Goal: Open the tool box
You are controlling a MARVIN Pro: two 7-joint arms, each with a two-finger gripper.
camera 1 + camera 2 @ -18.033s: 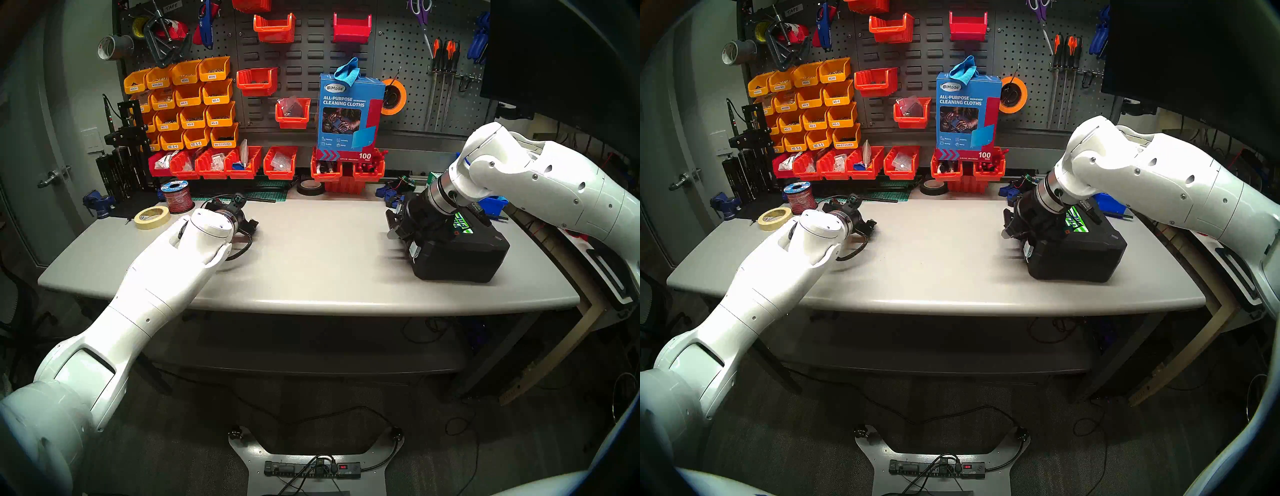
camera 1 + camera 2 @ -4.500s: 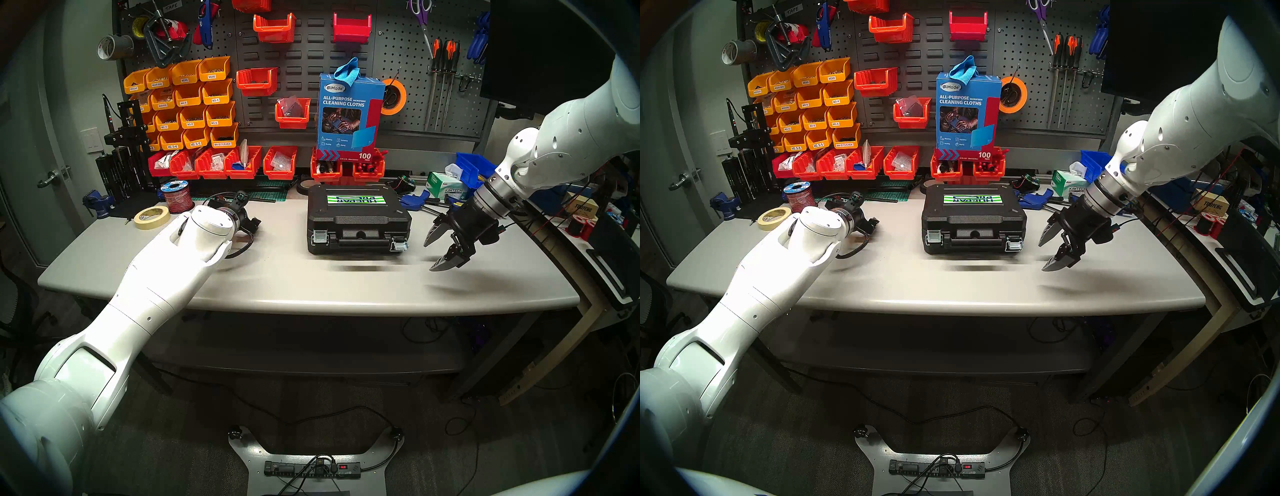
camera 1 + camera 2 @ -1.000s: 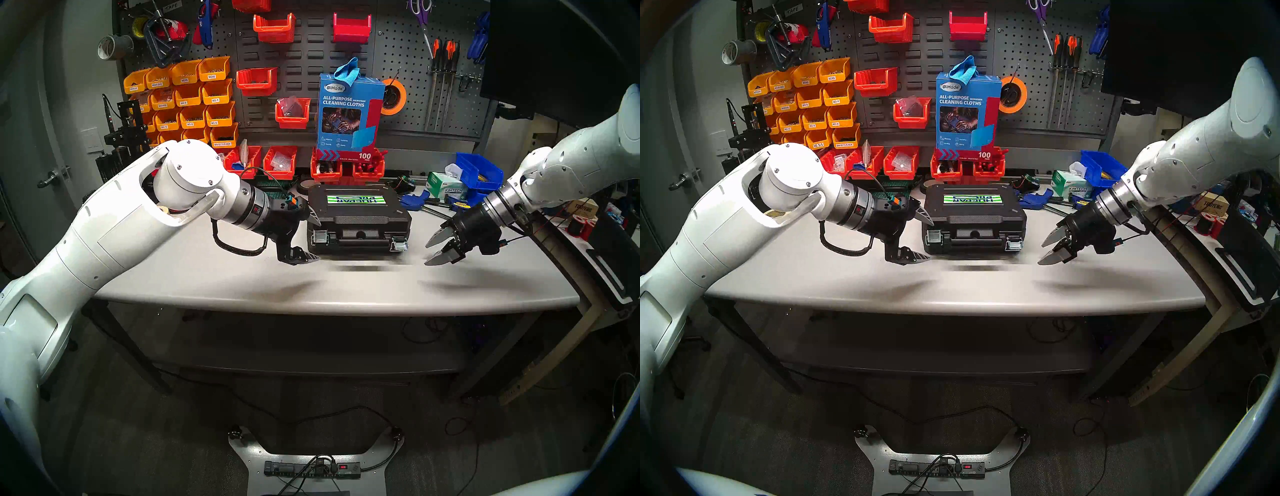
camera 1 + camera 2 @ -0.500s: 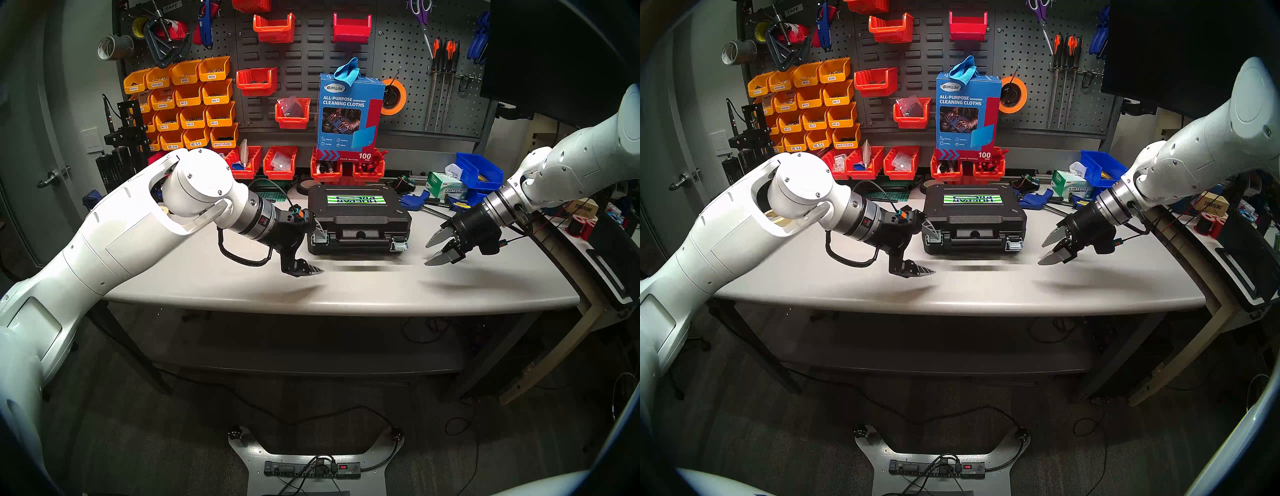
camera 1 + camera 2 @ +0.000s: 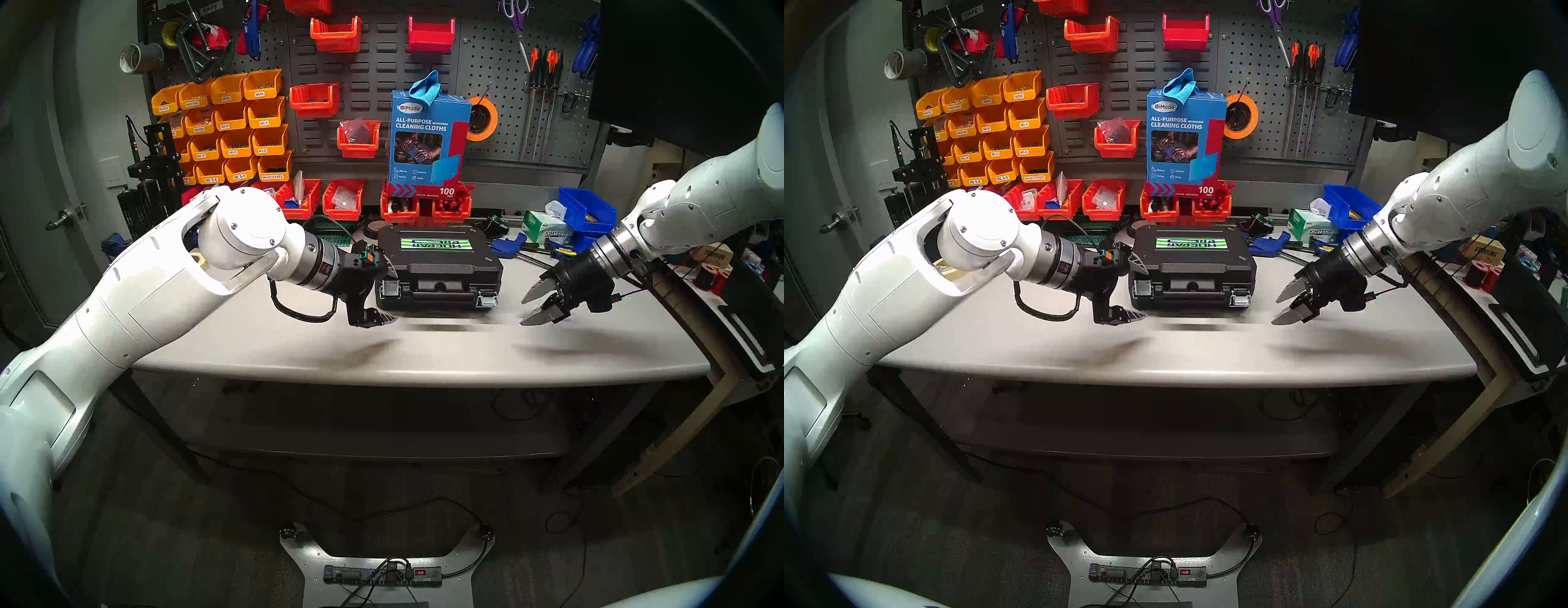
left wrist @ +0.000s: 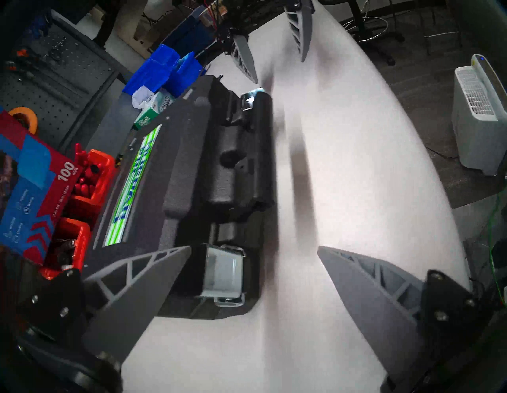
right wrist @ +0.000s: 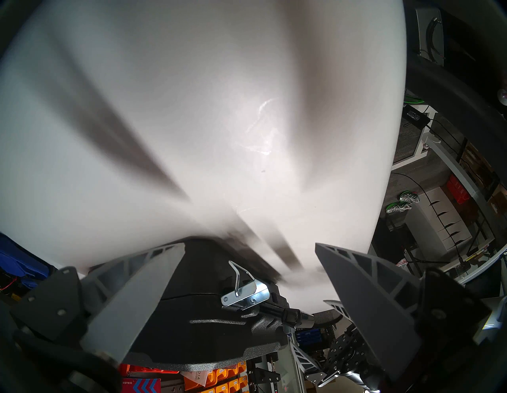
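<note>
The case (image 5: 439, 265) lies flat on the table (image 5: 424, 352), a little right of centre and toward the far side, just in front of the red bins (image 5: 424, 208). Its long axis runs left to right. The handle (image 5: 441, 294) and latch side face the near edge, and the hinge side faces the pegboard. The label (image 5: 436, 244) on the lid reads upside down from the head view.

It is a black, textured hard plastic case, lid side up. The label is a green, white and blue strip. There is one case, with one black handle set between two silver latches. The left latch (image 5: 390, 290) sits flat against the front; the right latch (image 5: 488, 299) looks swung out on its wire loop in the right wrist view.

The left claw (image 5: 384, 293) is spread wide and empty at the case's left front corner, one finger (image 6: 142, 291) over the lid edge, the other (image 6: 373, 299) above bare table. The right claw (image 5: 535, 305) is also released and empty, right of the case and apart from it.
</note>
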